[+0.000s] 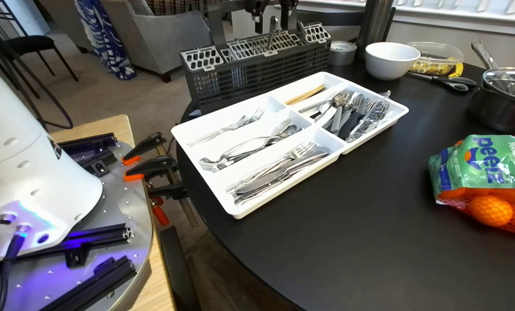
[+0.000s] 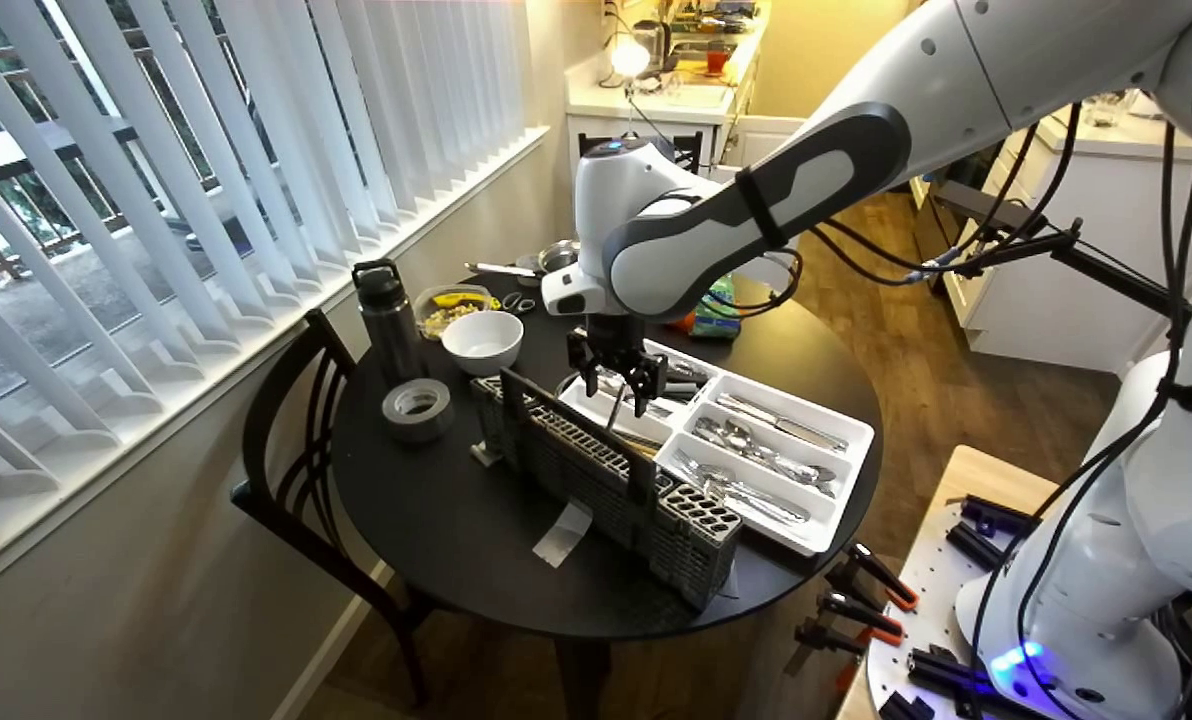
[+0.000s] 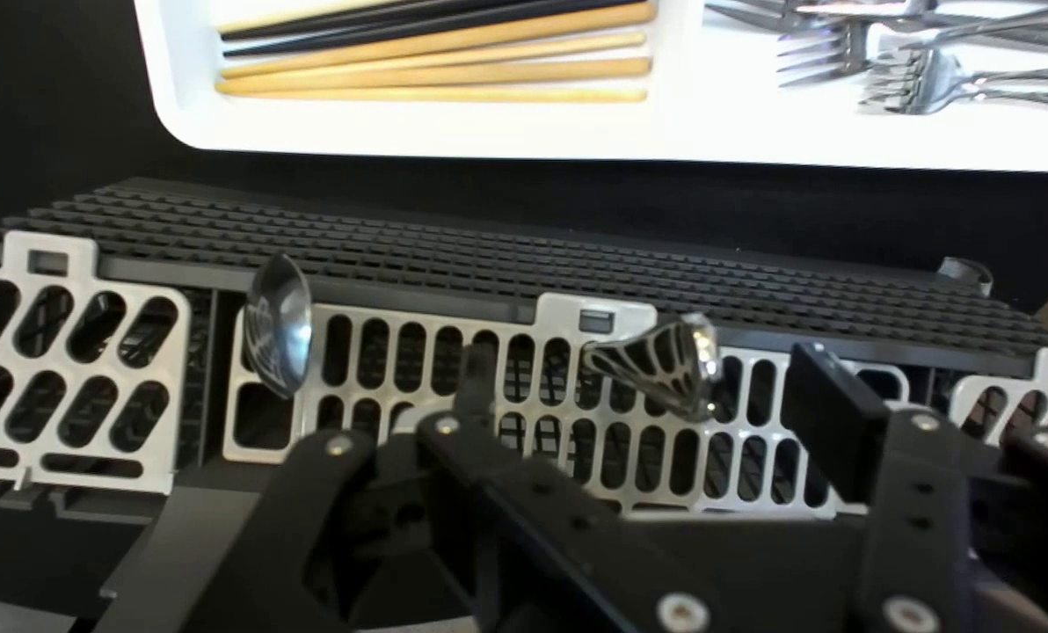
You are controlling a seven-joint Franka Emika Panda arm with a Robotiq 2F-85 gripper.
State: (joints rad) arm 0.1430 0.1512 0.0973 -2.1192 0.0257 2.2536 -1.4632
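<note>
Over the basket, the claw gapes near a utensil.

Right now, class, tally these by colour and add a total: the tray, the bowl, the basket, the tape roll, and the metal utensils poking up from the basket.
White: 2 (tray, bowl)
Grey: 2 (basket, tape roll)
Silver: 2 (spoon, utensil between the open fingers)
Total: 6

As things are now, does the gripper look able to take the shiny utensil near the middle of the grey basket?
Probably yes: the gripper is open, and in the wrist view the utensil shows between its fingers, where nothing else sticks up. The nearby spoon shows outside them.
</note>
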